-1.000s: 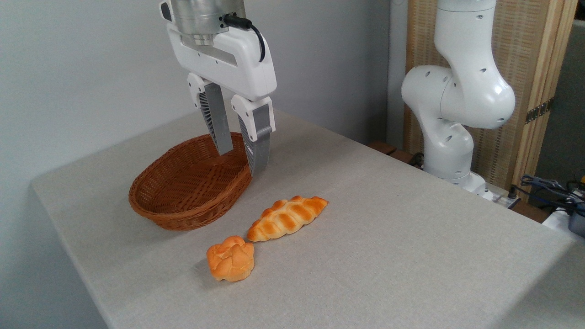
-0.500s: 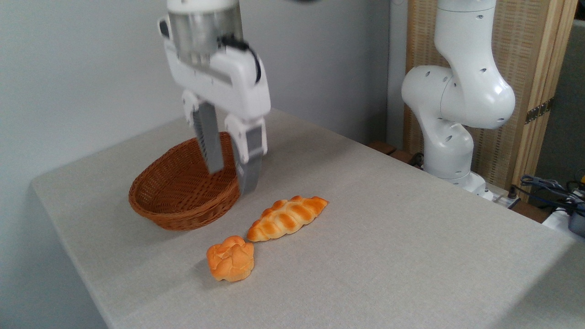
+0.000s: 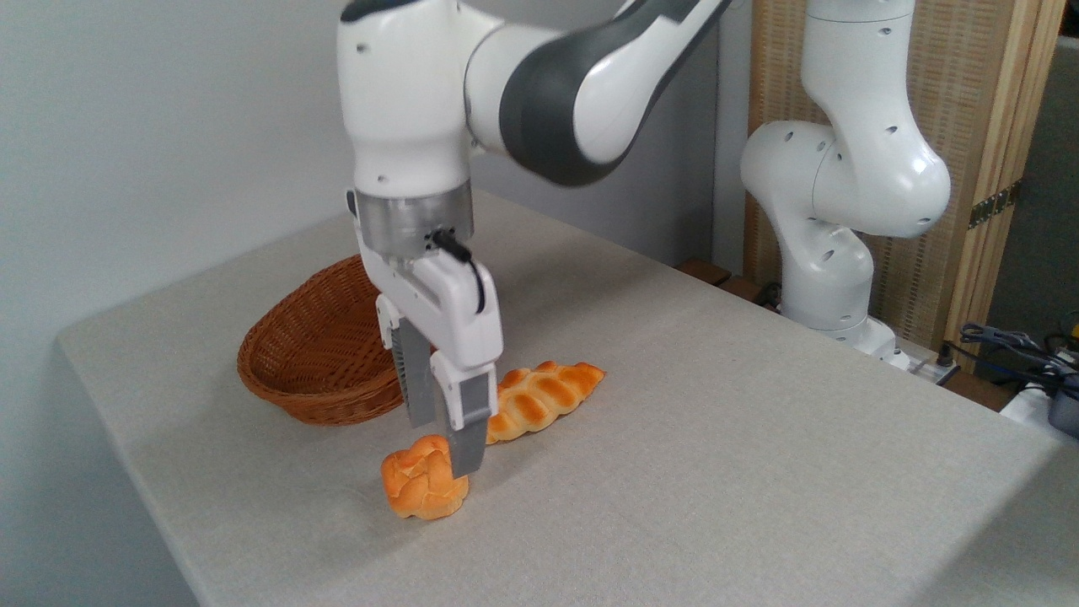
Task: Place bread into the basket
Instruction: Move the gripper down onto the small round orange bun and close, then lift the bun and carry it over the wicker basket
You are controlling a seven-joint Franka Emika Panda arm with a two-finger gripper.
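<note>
The bun sits on the table, in front of the basket and clear of it, with the braided loaf just behind and to its right. The gripper points straight down over the bun, its fingers fully open and holding nothing. The nearer finger overlaps the bun's right rear lobe; the other sits behind it, toward the basket. Whether the tips touch the bun cannot be told. The bun is roundish, with no long axis to line up with. Most of it lies below and slightly left of the fingers, so the grasp probably needs mainly to descend, with a small shift left.
</note>
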